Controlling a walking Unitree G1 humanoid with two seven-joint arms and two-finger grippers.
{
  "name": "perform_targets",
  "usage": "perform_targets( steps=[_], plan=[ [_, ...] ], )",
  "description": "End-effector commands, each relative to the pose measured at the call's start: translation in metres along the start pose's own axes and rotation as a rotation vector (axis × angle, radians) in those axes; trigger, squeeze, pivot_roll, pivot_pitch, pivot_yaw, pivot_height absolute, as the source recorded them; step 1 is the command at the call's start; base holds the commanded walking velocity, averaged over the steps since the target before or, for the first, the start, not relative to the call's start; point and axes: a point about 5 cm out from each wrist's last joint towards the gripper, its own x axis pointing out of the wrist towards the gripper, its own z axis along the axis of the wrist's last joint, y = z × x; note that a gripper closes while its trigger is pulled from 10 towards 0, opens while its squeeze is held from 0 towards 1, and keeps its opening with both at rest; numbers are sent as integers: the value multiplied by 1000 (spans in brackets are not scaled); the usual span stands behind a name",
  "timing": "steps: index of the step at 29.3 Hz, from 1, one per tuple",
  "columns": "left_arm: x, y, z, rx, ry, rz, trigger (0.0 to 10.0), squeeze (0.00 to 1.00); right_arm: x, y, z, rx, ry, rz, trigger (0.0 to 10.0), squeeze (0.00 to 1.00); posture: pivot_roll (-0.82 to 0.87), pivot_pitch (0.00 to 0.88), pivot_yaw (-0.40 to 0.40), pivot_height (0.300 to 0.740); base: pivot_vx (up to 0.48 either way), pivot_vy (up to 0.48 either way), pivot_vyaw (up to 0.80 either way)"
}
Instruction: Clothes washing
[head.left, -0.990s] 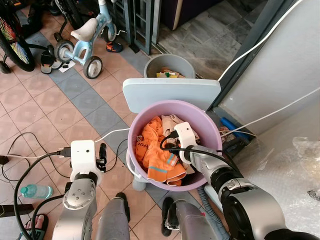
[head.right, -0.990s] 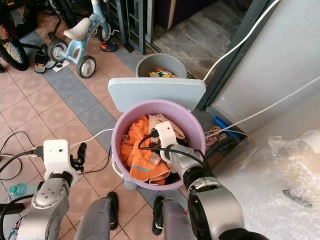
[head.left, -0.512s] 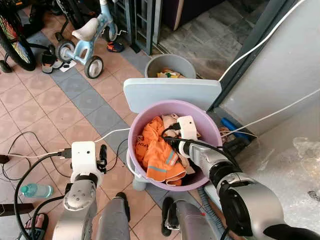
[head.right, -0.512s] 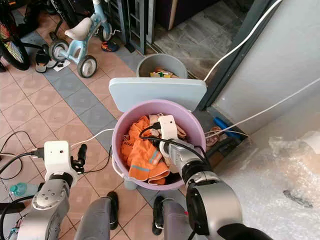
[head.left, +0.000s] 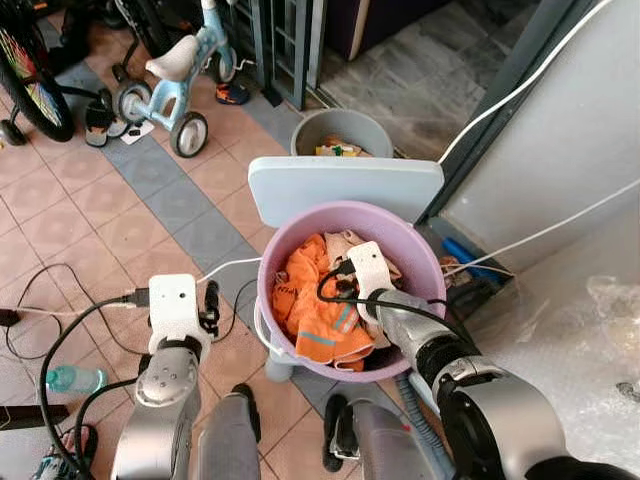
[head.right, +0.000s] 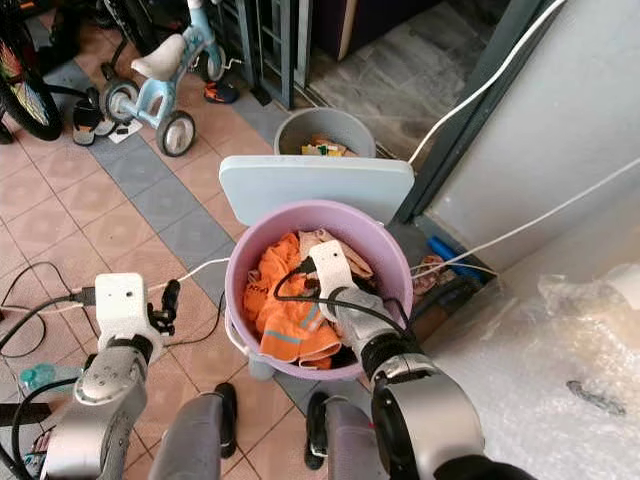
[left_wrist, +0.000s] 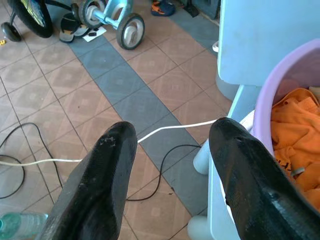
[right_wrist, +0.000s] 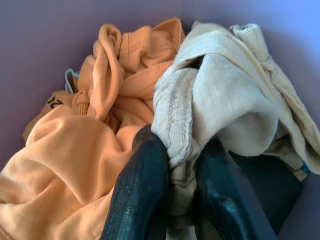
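A purple basin (head.left: 420, 250) full of laundry rests on a pale blue stool (head.left: 345, 185). Orange clothes (head.left: 310, 300) fill its left half, and a cream knitted garment (right_wrist: 220, 95) lies at the back beside something dark. My right gripper (right_wrist: 182, 150) reaches down into the basin, its white wrist box (head.left: 366, 266) above the pile. The two black fingers (right_wrist: 142, 190) are shut on a fold of the cream garment. My left gripper (left_wrist: 172, 135) hangs open and empty over the tiled floor, left of the basin, also seen as the left gripper (head.left: 210, 305).
A grey bucket (head.left: 340, 130) with packets stands behind the stool. A child's tricycle (head.left: 175, 90) and a bicycle wheel (head.left: 30, 90) sit at the far left. Cables (head.left: 60, 310) and a water bottle (head.left: 70, 380) lie on the floor. A wall and bubble wrap (head.left: 600, 330) close off the right.
My right wrist reached further into the basin, then drew back toward me, still among the clothes. The left arm has edged slightly closer to the basin.
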Motion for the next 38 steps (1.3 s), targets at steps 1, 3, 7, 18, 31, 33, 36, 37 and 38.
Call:
perform_targets(
  steps=[1, 3, 7, 18, 31, 33, 36, 37, 38],
  plan=[
    [1, -3, -3, 2, -1, -10, 10000, 0, -3, -9, 9, 31, -83, -29, 0, 0, 136, 152, -65, 740, 0, 0, 0],
    [5, -6, -1, 3, -18, -26, 10000, 0, -5, -15, 19, 54, -153, -32, 0, 0, 116, 131, -64, 740, 0, 0, 0],
    [12, -14, 6, -16, -48, -54, 10000, 0, -16, -29, 42, 85, -320, -51, 0, 0, 84, 101, -53, 740, 0, 0, 0],
    [29, -38, 21, -35, -132, -104, 10000, 0, -84, -50, 106, -20, -805, -218, 0, 0, 1, 34, -15, 740, 0, 0, 0],
    [38, -43, 24, -26, -157, -126, 10000, 0, -85, -50, 87, 9, -736, -274, 0, 0, 5, 22, -13, 740, 0, -117, 0],
    [39, -41, 23, -25, -159, -120, 10000, 0, -85, -51, 89, 4, -740, -279, 0, 0, 8, 26, -15, 740, 0, -253, 0],
    [39, -40, 23, -27, -158, -111, 10000, 0, -85, -53, 95, 0, -748, -285, 0, 0, 7, 29, -12, 740, 0, -249, 0],
    [39, -39, 22, -28, -157, -110, 10000, 0, -86, -53, 99, -3, -757, -285, 0, 0, 6, 28, -10, 740, 0, -247, 0],
    [39, -40, 22, -28, -156, -111, 10000, 0, -86, -53, 102, -6, -762, -285, 0, 0, 4, 29, -9, 740, 0, -251, 0]
  ],
)
